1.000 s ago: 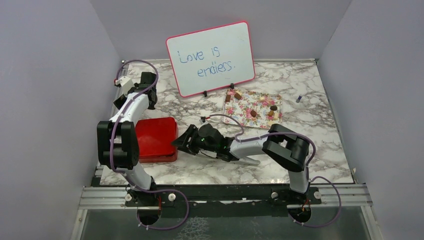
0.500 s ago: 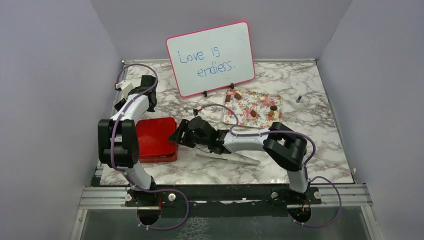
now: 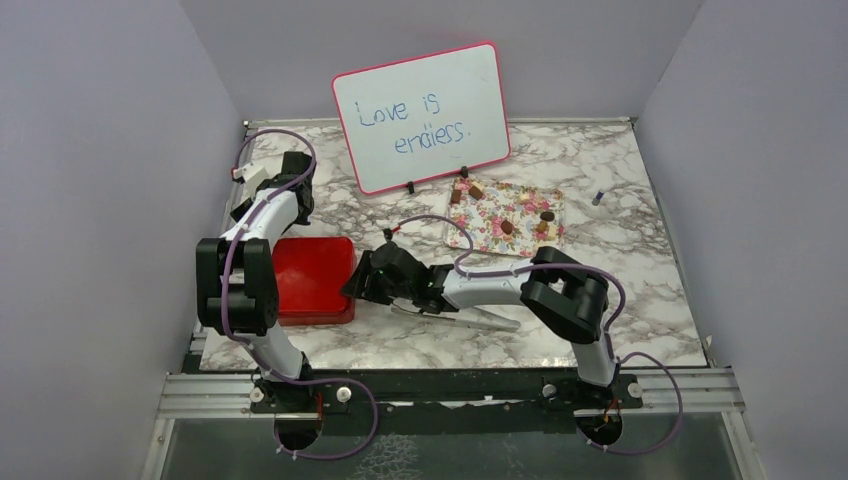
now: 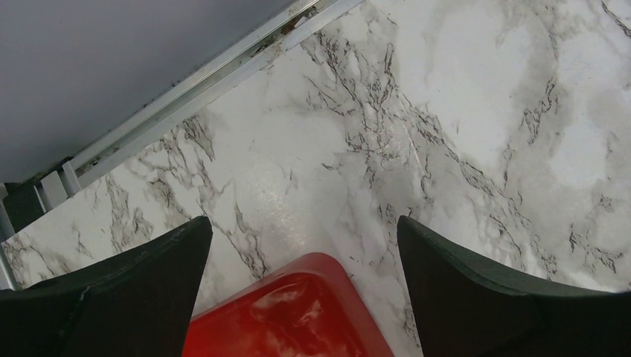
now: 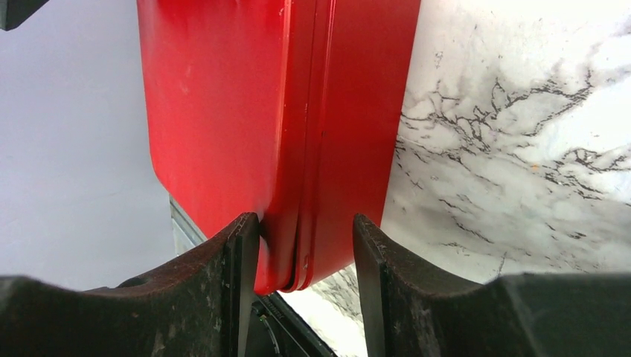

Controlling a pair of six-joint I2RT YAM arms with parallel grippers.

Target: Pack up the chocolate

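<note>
The red box (image 3: 312,278) lies flat with its lid seated on its base, so nothing inside it can be seen. Well to the right of the box and a little farther back sits the flowered tray (image 3: 485,236). It holds the chocolate (image 3: 507,227), about half a dozen brown pieces scattered loosely over the pattern.

The right gripper (image 5: 305,223) straddles the box's right-hand rim. One of its fingers (image 5: 238,256) presses the lid and the other stands off the base, so the rim is not pinched between them. The left gripper (image 4: 301,227) hangs over the box's far left corner, its fingers spread wide and holding nothing.

The marble table (image 3: 620,270) is white with grey veins, and a metal rail (image 4: 186,82) runs along its edge beyond that same corner. Pale lilac walls (image 3: 100,200) close in three sides. A whiteboard (image 3: 420,115) reading "Love is endless." stands behind the box, off to its right.

The pieces are too small to tell any long axis or facing. Their scatter follows the tray's longer side, running away from the box.
</note>
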